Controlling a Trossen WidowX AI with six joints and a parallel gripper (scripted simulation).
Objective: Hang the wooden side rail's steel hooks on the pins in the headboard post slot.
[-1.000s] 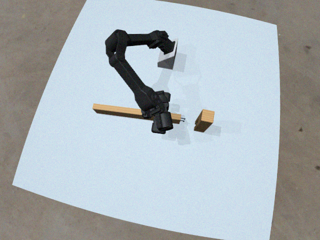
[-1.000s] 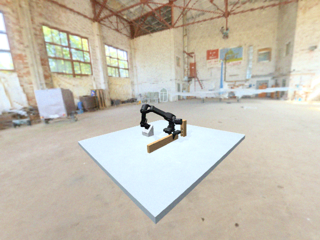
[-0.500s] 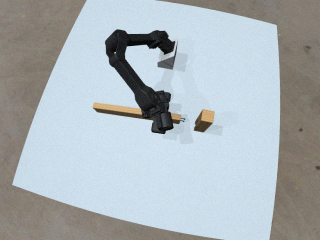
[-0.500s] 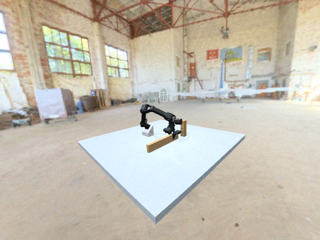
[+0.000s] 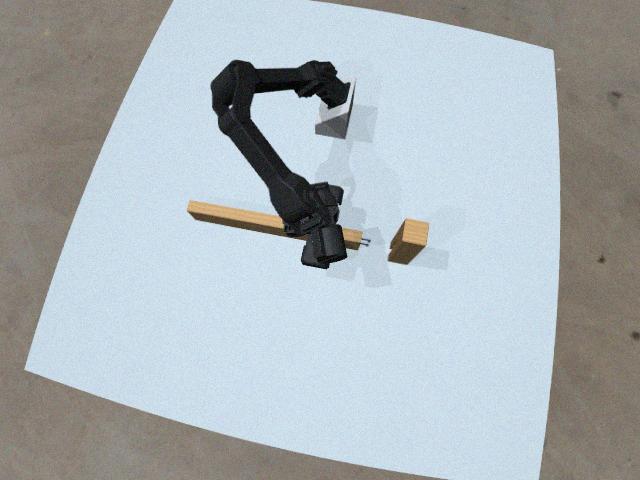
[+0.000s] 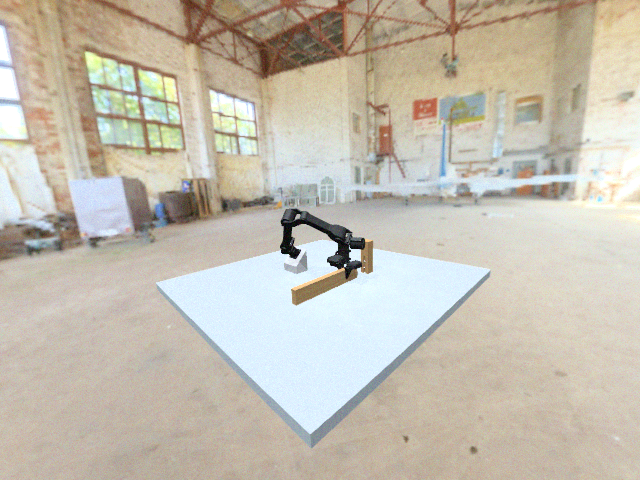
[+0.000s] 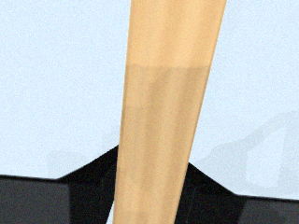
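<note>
The wooden side rail (image 5: pixel 237 218) (image 6: pixel 317 286) (image 7: pixel 163 93) lies along the table, standing on its narrow edge. Its far end points left in the top view. Two small steel hooks (image 5: pixel 365 241) stick out of its other end, towards the headboard post, with a gap between. The post (image 5: pixel 408 250) (image 6: pixel 368 256) stands upright; its slot side faces the hooks, and the pins are too small to make out. My gripper (image 6: pixel 351 271) (image 7: pixel 145 149) is shut on the rail near its hook end, one finger on each side. In the top view the wrist hides the fingertips.
The arm's grey wedge-shaped base (image 5: pixel 332 125) (image 6: pixel 295 266) stands on the table (image 5: pixel 258 335) (image 6: pixel 310 356) to one side of the rail. The arm arches from the base to the rail. The post is a close obstacle just beyond the hooks.
</note>
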